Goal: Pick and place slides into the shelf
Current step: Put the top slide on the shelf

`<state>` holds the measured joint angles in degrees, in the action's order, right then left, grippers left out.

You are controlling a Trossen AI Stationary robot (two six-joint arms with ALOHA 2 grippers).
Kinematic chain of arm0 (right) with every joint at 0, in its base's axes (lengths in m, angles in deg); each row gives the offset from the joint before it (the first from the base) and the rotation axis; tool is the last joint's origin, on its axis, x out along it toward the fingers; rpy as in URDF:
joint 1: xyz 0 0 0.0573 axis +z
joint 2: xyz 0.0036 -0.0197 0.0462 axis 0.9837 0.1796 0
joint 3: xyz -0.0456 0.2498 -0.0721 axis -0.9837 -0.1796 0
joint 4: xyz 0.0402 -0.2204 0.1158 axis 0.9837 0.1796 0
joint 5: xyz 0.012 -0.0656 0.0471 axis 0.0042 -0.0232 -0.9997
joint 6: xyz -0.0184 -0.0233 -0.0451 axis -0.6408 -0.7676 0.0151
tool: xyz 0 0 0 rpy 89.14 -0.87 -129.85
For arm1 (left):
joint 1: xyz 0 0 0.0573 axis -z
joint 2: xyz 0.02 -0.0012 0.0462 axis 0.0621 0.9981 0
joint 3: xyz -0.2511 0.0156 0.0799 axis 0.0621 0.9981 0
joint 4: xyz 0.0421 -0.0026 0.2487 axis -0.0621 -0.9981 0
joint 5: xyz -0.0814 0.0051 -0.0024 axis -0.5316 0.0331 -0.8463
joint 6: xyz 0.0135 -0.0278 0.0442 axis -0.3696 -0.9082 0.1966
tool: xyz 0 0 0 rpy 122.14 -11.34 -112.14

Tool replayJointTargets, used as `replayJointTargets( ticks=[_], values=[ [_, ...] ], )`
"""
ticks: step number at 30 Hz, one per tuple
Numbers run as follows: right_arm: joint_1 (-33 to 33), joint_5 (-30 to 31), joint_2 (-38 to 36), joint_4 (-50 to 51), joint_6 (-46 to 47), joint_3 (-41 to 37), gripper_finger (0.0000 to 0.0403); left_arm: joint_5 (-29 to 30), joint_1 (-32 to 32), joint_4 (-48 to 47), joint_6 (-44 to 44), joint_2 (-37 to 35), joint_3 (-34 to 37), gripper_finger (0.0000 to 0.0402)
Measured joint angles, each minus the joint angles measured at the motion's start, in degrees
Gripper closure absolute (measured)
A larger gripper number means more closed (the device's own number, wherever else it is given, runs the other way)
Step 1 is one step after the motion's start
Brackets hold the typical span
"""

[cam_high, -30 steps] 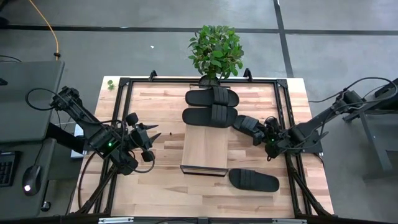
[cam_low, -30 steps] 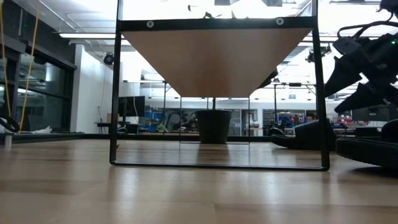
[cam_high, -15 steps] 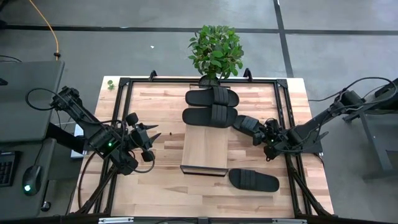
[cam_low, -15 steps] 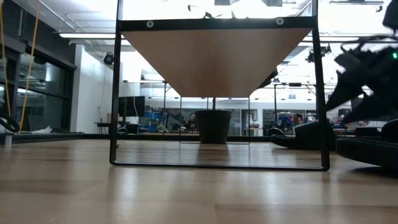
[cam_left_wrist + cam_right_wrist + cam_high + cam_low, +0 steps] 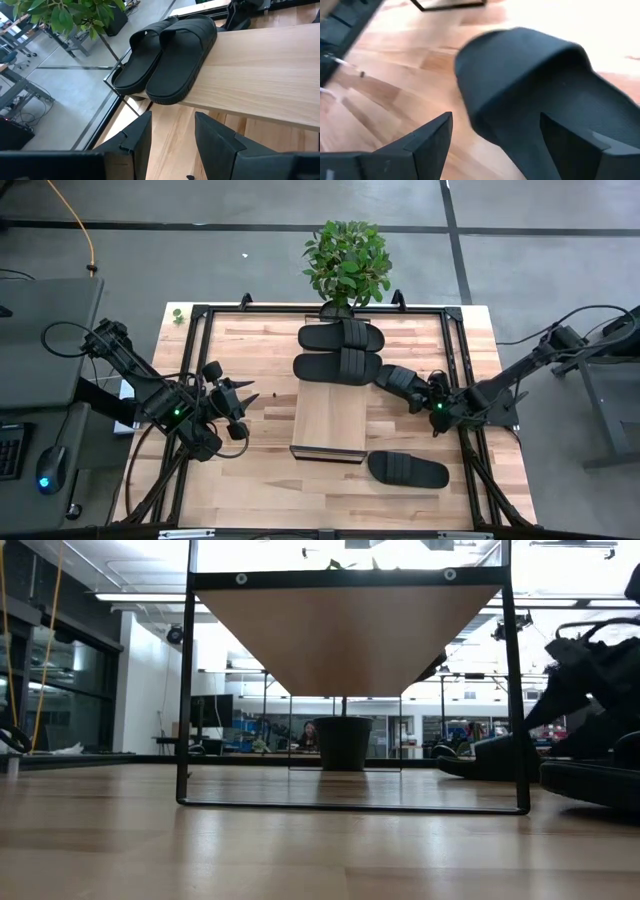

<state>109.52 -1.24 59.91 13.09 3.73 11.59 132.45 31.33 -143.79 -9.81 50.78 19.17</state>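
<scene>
Grey concrete floor is spreading out around the wooden table [image 5: 250, 470], and a potted plant [image 5: 346, 262] is sitting at the table's far edge. Using the shelf [image 5: 330, 416] as the landmark: it is standing in the middle of the table, a pale board on a dark frame, running from the plant end toward the near edge.

Two slides are lying side by side across the plant end of the shelf, one [image 5: 340, 336] nearer the plant and the other [image 5: 338, 367] just behind it; from the left wrist view the pair [image 5: 165, 60] is overhanging the shelf's edge a little. A third slide [image 5: 396, 380] is lying on the table just beside the shelf's right side, and the right gripper [image 5: 412, 392] is reaching over it. Its fingers are standing apart on either side of the slide's strap [image 5: 520, 75], open, not yet closed on it. A fourth slide [image 5: 408, 470] is lying on the table off the shelf's near right corner, well apart from the others.

The left gripper [image 5: 243, 396] is waiting over the table to the left of the shelf, its fingers [image 5: 137, 137] parted and holding nothing, pointing toward the pair on the shelf.
</scene>
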Motion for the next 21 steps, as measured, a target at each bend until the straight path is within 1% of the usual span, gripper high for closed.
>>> replayJointTargets(
  ticks=[4, 9, 14, 18, 21],
  values=[
    [-0.01, 1.82, -1.28, -2.24, -3.15, 0.0, 0.0114, 0.0, 0.0, -0.01, 0.0, 0.0, 0.0, 0.0268],
    [-0.81, 1.87, -1.31, -2.89, -4.21, 0.0, 0.0114, 0.0, 0.0, -0.02, 0.0, 0.0, 0.0, 0.0268],
    [-3.08, 2.01, -1.28, -6.49, -8.55, 0.0, 0.0114, 0.0, 0.0, -0.04, 0.0, 0.0, 0.0, 0.0268],
    [-5.23, 0.85, -1.28, -10.88, -14.11, 0.0, 0.0114, 0.0, 0.0, -0.04, -0.01, 0.0, 0.0, 0.0268],
    [-6.55, -0.2, -1.28, -11.09, -15.56, 0.0, 0.0114, 0.0, 0.0, -0.04, -0.02, 0.0, 0.0, 0.0268]
  ],
)
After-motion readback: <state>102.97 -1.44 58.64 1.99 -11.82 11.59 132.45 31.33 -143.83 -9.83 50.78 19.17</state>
